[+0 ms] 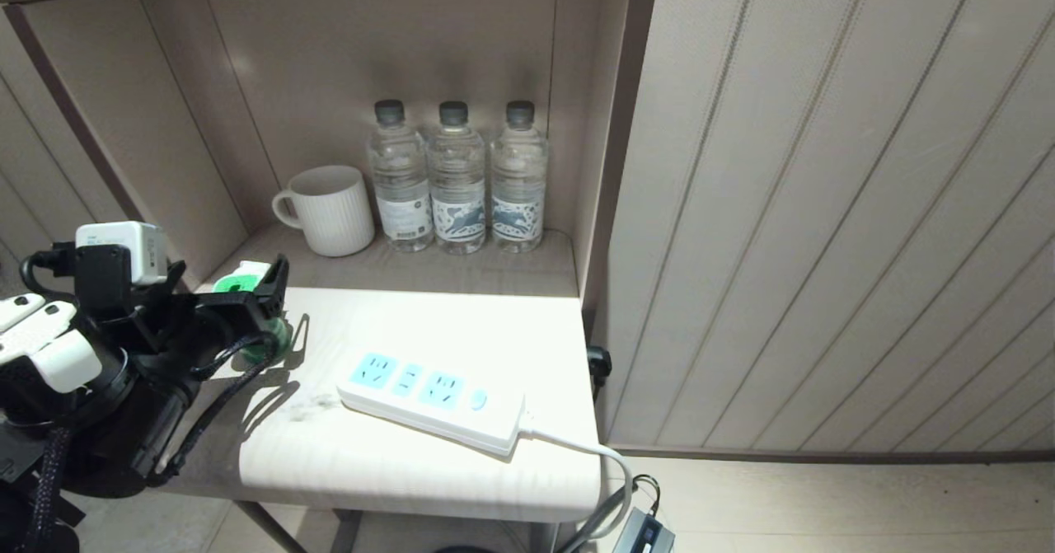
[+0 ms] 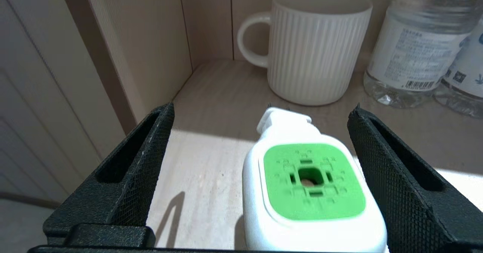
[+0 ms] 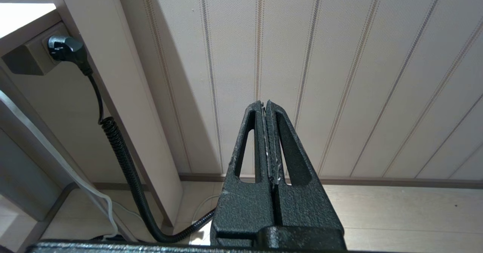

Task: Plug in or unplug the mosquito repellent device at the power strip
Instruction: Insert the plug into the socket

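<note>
My left gripper (image 2: 260,132) hung at the counter's (image 1: 396,462) left edge, jaws spread wide to either side of the mosquito repellent device (image 2: 305,185), apparently not touching it. The device stood unplugged, well apart from the power strip (image 1: 433,400). My right gripper (image 3: 266,106) was parked low, jaws pressed together.

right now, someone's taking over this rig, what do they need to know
Left gripper: open, fingers on either side of the repellent device, with a gap on both sides.
Right gripper: shut, empty, parked low beside the table and facing the wall panels.
Device: upright on the table near its left edge, in front of the mug, unplugged.
Power strip: flat mid-table, all sockets free.
Done: left gripper is open around the device.
Left: close the left gripper on the device, lift it and plug it into the strip.
</note>
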